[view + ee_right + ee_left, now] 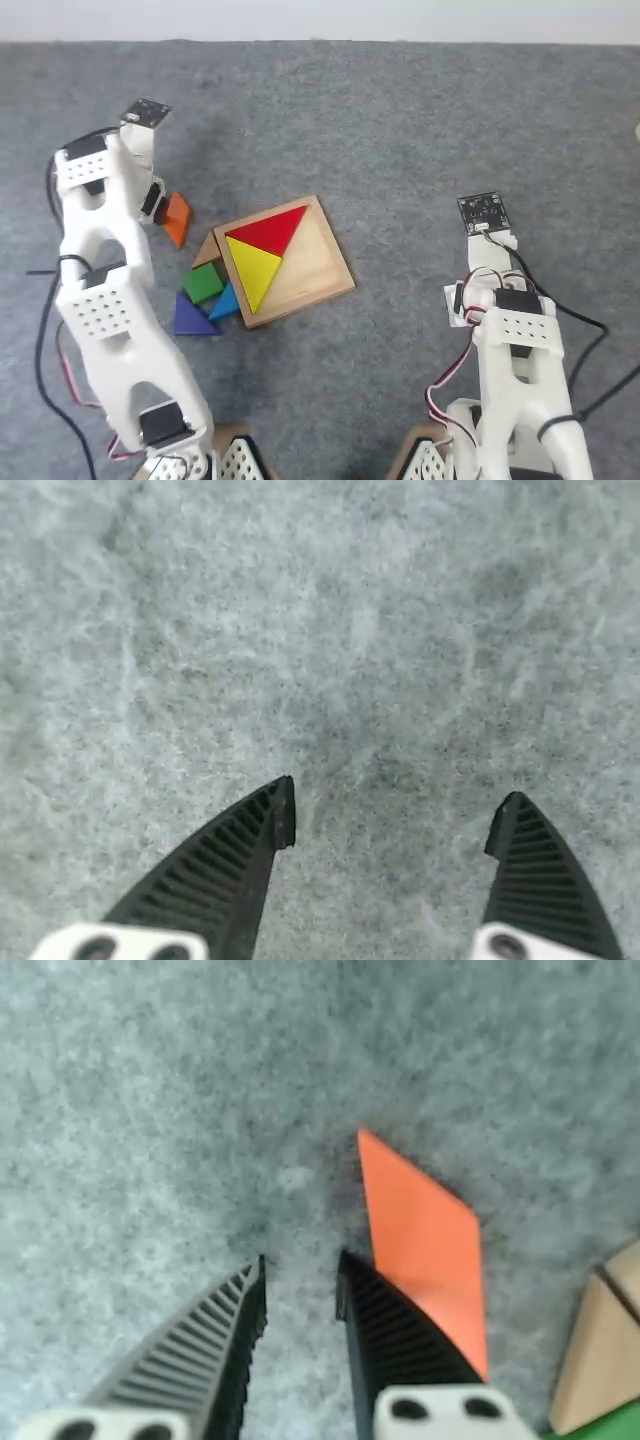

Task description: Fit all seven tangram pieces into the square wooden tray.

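The left arm is standing along the left edge of the desk, stretching toward the far side. The left gripper is hanging low over the grey felt about halfway up that edge. Its jaws are standing released with a narrow gap between them, and nothing is sitting in the gap. The orange parallelogram is lying flat on the felt just beside the outer face of one finger, not between the two.

Right of it, toward the middle of the desk, four loose pieces are clustering along the tray's left side. The tan triangle is lying against the tray's left corner. The green square is sitting just nearer the front edge. The light blue triangle is resting against the tray's rim, and the dark blue triangle is lying beside the green square.

The square wooden tray is sitting at the middle of the desk, turned at an angle to the edges. The red triangle and the yellow triangle are lying inside it, meeting along one side and filling its left part. Bare wood is showing in the tray's right part.

The right arm is standing near the front edge toward the right, well apart from the tray. The right gripper is hovering over bare felt with its jaws spread wide and gripping nothing.
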Robot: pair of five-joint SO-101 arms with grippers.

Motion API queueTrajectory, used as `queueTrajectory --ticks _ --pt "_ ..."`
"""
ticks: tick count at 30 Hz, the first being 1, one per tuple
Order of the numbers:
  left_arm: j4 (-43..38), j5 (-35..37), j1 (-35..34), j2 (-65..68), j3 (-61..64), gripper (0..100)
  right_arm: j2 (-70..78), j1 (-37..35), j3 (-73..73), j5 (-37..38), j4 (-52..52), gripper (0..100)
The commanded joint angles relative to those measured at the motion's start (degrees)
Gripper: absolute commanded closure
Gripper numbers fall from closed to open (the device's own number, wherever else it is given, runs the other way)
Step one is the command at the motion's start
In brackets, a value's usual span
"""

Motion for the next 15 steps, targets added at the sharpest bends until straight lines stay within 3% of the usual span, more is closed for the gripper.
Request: queueTrajectory --ticks 1,6,15 --pt "4.7 0.6 0.9 -6.0 -5.5 89 -1.2 -0.6 -0.4 0.6 -1.1 69.1" --pt "12.0 0.4 6.4 -12.1 -5.5 89 -1.3 -0.5 -0.4 0.6 -1.1 69.1" --pt "4.1 0.4 8.8 -7.5 4.0 89 -1.3 -0.3 -0.4 0.6 -1.1 69.1"
